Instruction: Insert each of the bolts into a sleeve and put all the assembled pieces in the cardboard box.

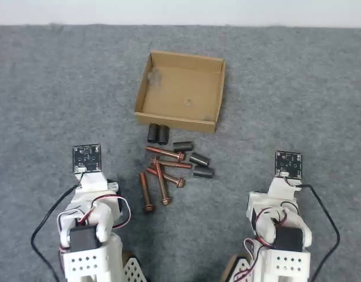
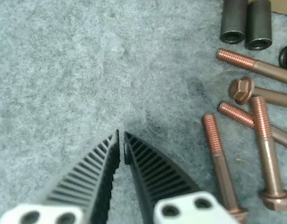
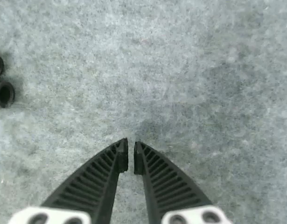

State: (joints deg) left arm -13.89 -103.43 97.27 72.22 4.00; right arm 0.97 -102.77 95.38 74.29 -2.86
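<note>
Several copper bolts (image 1: pixel 162 173) lie in a loose pile on the grey carpet, between the two arms and nearer the left one. Several dark sleeves (image 1: pixel 183 147) lie between the pile and the cardboard box (image 1: pixel 146 88), which stands open behind them. My left gripper (image 2: pixel 121 135) is shut on nothing just above the carpet, beside the bolts (image 2: pixel 220 154) and apart from them; two sleeves (image 2: pixel 246 21) lie beyond. My right gripper (image 3: pixel 130 142) is also shut on nothing over bare carpet, with two sleeves (image 3: pixel 2 91) lying well off to its side.
The left arm (image 1: pixel 89 202) and the right arm (image 1: pixel 280 211) stand at the near edge of the carpet. Bare carpet spreads on both sides of the box and in front of each arm. A pale wall edge (image 1: pixel 180 12) runs behind.
</note>
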